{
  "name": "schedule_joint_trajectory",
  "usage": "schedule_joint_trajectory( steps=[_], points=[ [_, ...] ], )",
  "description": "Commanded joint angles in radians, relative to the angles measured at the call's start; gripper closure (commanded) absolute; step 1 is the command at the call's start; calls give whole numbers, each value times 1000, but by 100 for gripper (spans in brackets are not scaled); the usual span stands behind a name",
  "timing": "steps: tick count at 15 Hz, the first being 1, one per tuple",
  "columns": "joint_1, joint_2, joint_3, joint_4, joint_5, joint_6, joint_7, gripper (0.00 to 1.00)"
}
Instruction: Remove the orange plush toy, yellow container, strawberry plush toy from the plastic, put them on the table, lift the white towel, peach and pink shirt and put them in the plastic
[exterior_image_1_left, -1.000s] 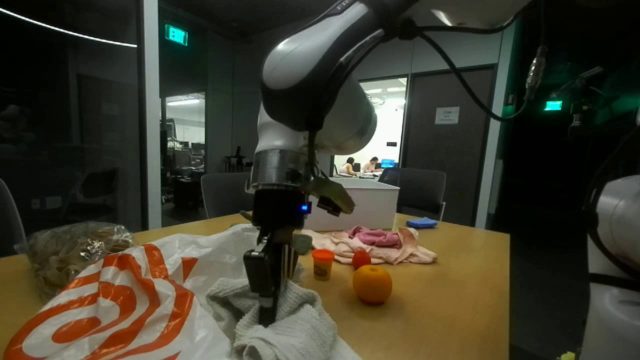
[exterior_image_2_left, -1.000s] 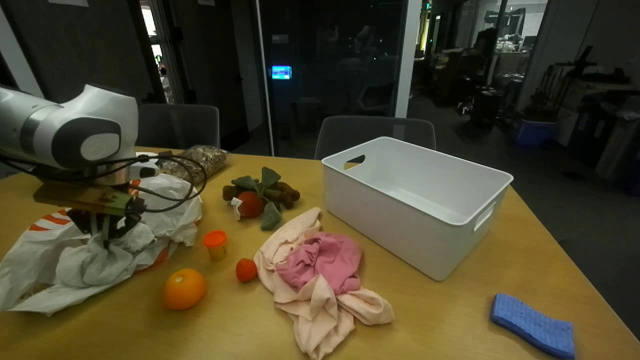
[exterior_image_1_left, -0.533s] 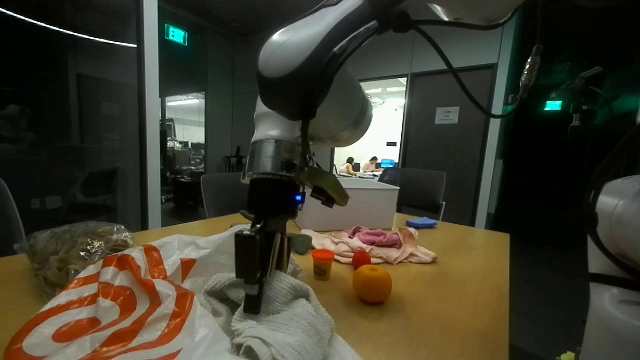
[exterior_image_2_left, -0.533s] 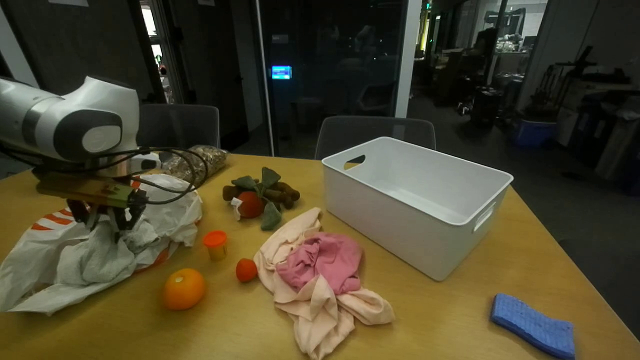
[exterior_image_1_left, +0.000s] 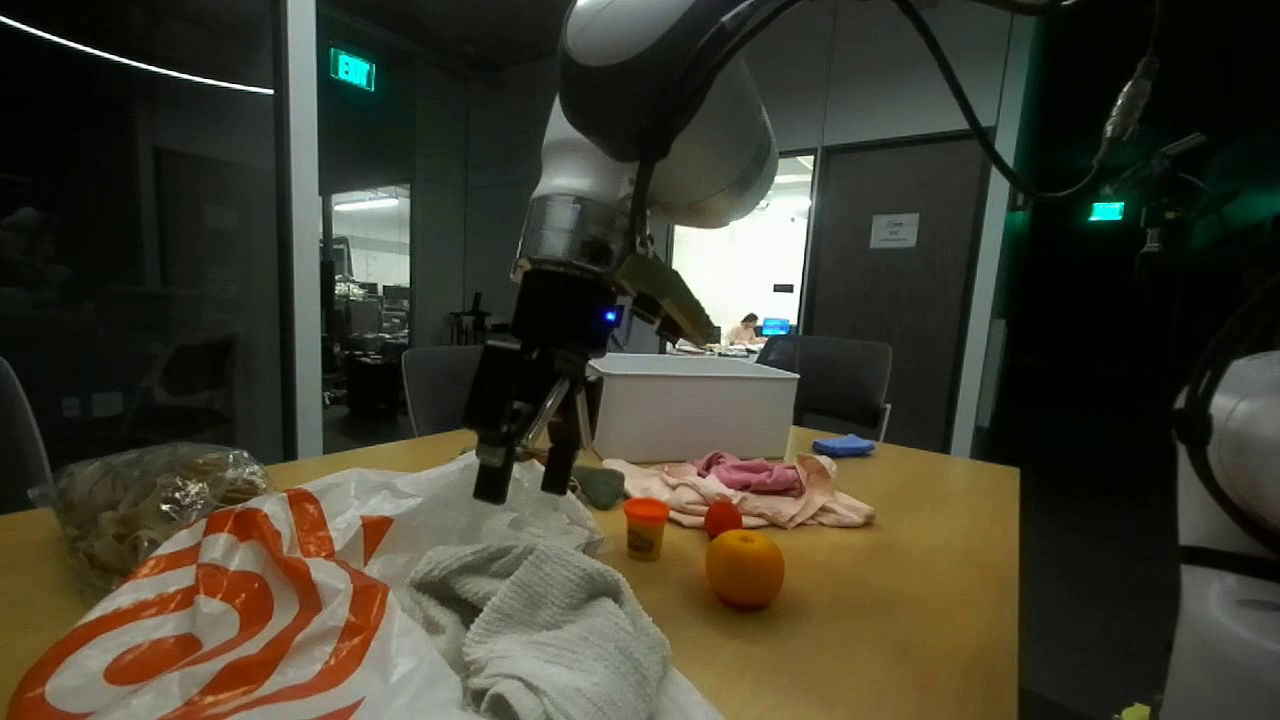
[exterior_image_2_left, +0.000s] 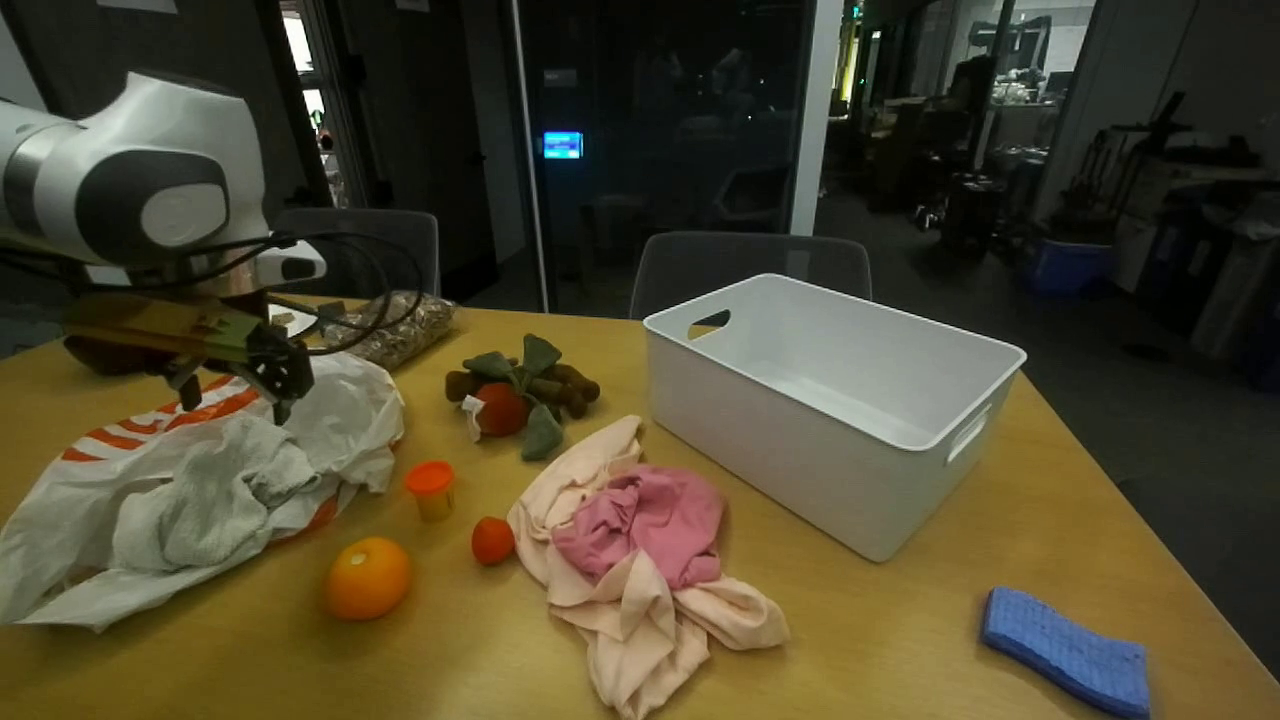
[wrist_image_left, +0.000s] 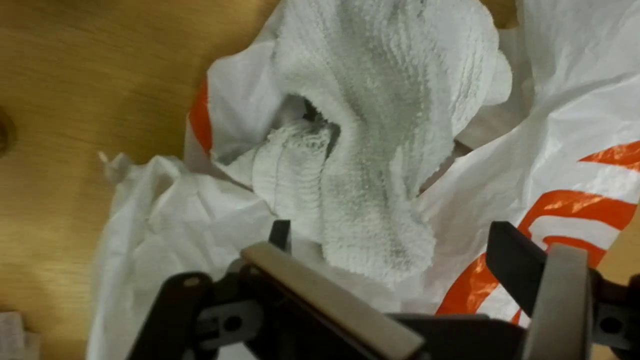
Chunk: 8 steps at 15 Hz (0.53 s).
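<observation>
Bunched on the plastic (exterior_image_1_left: 250, 590), a white bag with orange rings, lies the white towel (wrist_image_left: 380, 125); how much of it is inside the bag I cannot tell. Above the towel hangs my gripper (exterior_image_1_left: 524, 482), its jaws apart and nothing between them. In the wrist view the towel lies beyond the fingertips, clear of them. On the table, the orange plush toy (exterior_image_2_left: 369, 578), the yellow container (exterior_image_2_left: 431, 490) with an orange lid and the small red strawberry plush toy (exterior_image_2_left: 492, 540) sit beside the bag. Past them is the crumpled peach and pink shirt (exterior_image_2_left: 650, 520).
A white bin (exterior_image_2_left: 780, 445) stands behind the shirt. Near the bag's far side are a clear bag of brownish stuff (exterior_image_1_left: 160, 500) and a plush with green leaves (exterior_image_2_left: 545, 432). A blue cloth (exterior_image_2_left: 1065, 650) lies by the table's edge.
The gripper has let go of the towel, opened and risen above it, tilting a little. The towel stays on the bag. The other things on the table have not moved.
</observation>
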Motion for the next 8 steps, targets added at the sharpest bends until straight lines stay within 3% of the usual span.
schedule_joint_trajectory(
  steps=[1, 6, 8],
  points=[
    [-55, -46, -37, -13, -70, 42, 115, 0],
    [-134, -88, -56, -45, -227, 75, 291, 0],
    [-153, -109, -44, -52, -306, 38, 367, 0]
  ],
)
